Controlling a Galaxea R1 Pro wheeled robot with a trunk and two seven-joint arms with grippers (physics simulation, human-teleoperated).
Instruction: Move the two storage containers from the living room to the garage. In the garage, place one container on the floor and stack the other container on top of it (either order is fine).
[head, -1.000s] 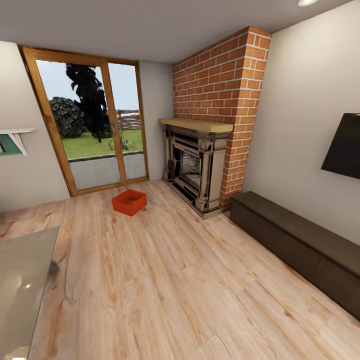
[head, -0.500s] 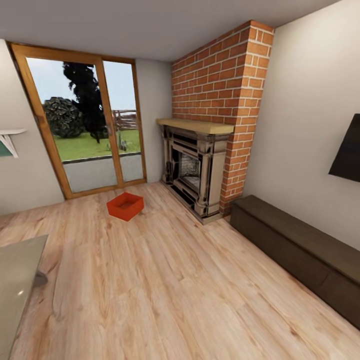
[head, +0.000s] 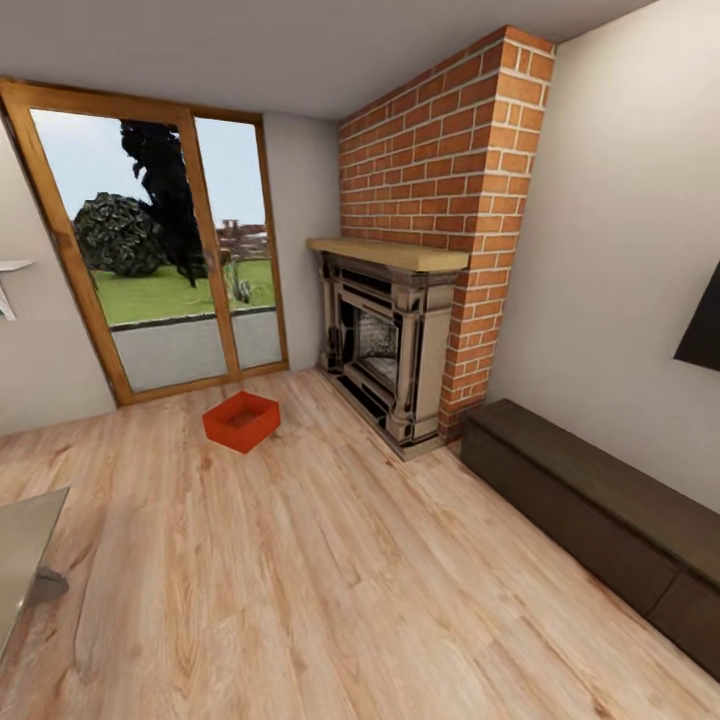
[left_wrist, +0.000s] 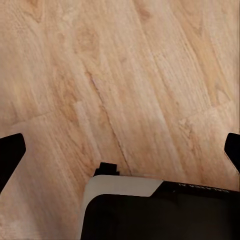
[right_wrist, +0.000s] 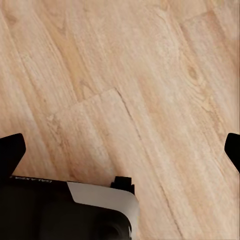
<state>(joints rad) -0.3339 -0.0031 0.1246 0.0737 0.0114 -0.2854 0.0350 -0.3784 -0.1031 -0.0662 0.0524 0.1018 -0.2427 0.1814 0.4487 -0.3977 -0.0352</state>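
Shifted across the head view since one second ago: the whole scene has spread outward from the middle, which marks camera motion, with the storage container lying as before on the planks. Left gripper (left_wrist: 120, 150): both black fingertips sit at opposite edges of its wrist view, spread wide, holding nothing, above bare wood-plank floor (left_wrist: 125, 75). Right gripper (right_wrist: 120, 150): likewise spread wide and empty over planks. Storage container (head: 241, 421): one orange-red topless bin, resting flat on the living-room floor at about 8 o'clock of the head view, well apart from both grippers. Sliding glass door (head: 160, 260): beyond the bin, at 10 o'clock. Brick fireplace (head: 400, 340): near the bin, toward 1 o'clock. Long dark cabinet (head: 590, 510): along the wall at 4 o'clock. Glass tabletop corner (head: 20, 550): at 8 o'clock.
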